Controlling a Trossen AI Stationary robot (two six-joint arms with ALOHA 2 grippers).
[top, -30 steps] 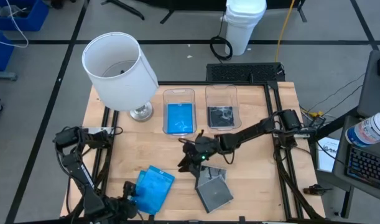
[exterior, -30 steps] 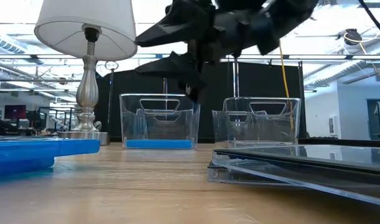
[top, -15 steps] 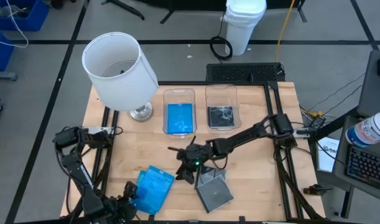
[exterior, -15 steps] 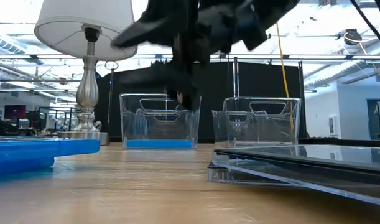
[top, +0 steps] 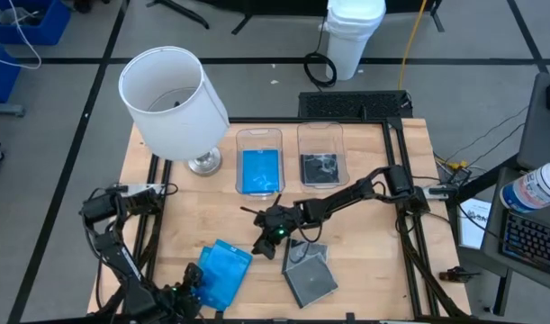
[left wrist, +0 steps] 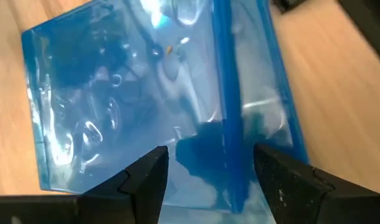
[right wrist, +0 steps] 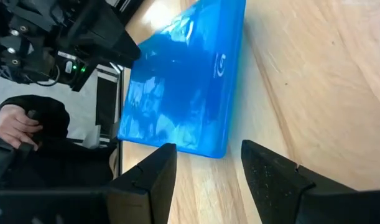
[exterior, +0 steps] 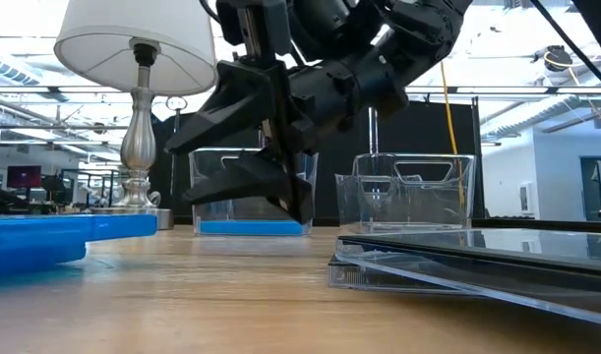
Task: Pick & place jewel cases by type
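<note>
facing a blue case [right wrist: 183, 93], right gripper [right wrist: 205, 177] gapes empty; left gripper [left wrist: 208, 180] straddles it.

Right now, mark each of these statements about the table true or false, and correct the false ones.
1. The left bin holds a blue jewel case. True.
2. The right gripper grips a grey case. False: its fingers stand open and hold nothing, above bare wood between the loose cases.
3. A blue jewel case lies at the table's front left, at the left gripper. True.
4. The lamp stands right of both bins. False: it stands left of them.
5. The right bin is empty. False: a dark grey case lies inside.
</note>
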